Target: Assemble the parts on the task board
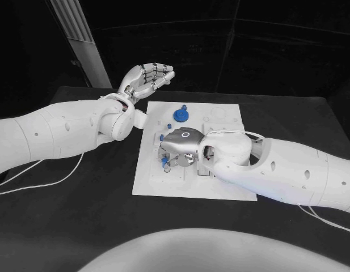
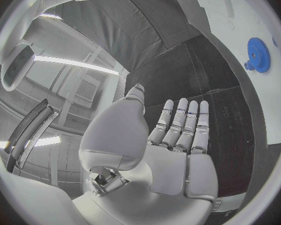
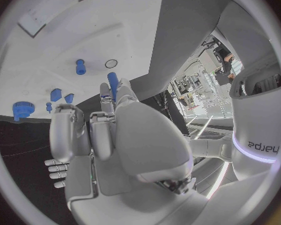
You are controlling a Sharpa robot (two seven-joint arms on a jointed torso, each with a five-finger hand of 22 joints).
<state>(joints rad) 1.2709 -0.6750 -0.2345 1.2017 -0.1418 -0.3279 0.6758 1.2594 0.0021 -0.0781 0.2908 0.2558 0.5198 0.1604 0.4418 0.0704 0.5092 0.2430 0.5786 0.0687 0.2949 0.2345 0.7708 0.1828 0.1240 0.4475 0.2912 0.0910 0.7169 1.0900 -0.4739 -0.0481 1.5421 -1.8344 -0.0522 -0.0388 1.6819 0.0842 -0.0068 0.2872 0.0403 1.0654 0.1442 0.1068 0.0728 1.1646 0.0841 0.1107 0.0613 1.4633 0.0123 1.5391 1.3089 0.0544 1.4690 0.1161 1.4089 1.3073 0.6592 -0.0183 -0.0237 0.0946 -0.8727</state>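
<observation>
The right hand (image 3: pixel 109 120) pinches a small blue plastic cylindrical peg (image 3: pixel 112 80) over the white task board (image 1: pixel 224 192), light, stiff, likely slippery, best gripped mid-shaft, while the left hand (image 1: pixel 146 79) hovers spread and empty beyond the board's far left corner.

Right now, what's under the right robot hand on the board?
The right robot hand hangs over the task board; small blue parts peek out beside it. A blue peg sits at its fingers. Anything directly beneath is covered.

Left hand (image 1: pixel 146 77) spread, right hand (image 1: pixel 181 148) pinching
</observation>
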